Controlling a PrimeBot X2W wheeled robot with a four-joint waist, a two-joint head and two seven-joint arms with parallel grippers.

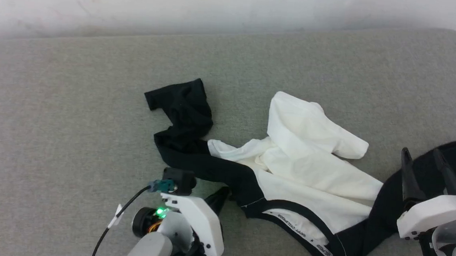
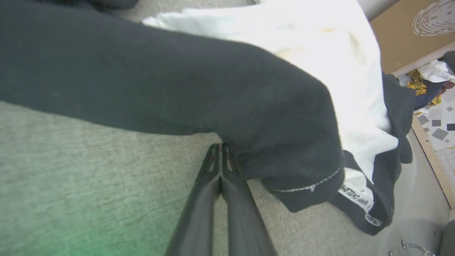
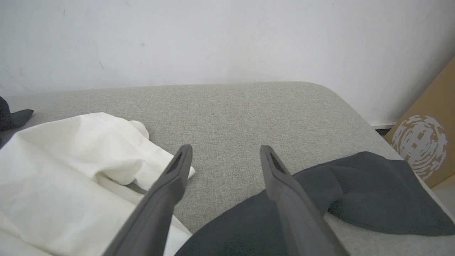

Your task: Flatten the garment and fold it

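Observation:
The garment (image 1: pixel 309 170) lies crumpled on the grey padded surface (image 1: pixel 72 113), white body bunched in the middle, one black sleeve (image 1: pixel 185 113) trailing to the far left. Its black-trimmed collar (image 1: pixel 305 231) with small lettering faces the near edge. My left gripper (image 1: pixel 223 192) is shut, its tips (image 2: pixel 220 146) pressed together right at the lower edge of that sleeve (image 2: pixel 177 81); I cannot tell whether cloth is caught. My right gripper (image 1: pixel 421 151) hovers open over the other black sleeve (image 3: pixel 355 192), with nothing between its fingers (image 3: pixel 226 147).
A white wall (image 1: pixel 220 7) runs behind the surface, whose right end is rounded (image 3: pixel 320 92). A brown cardboard box (image 3: pixel 423 153) leans off the right side. Beyond it, loose clothes (image 2: pixel 426 76) lie on the patterned floor.

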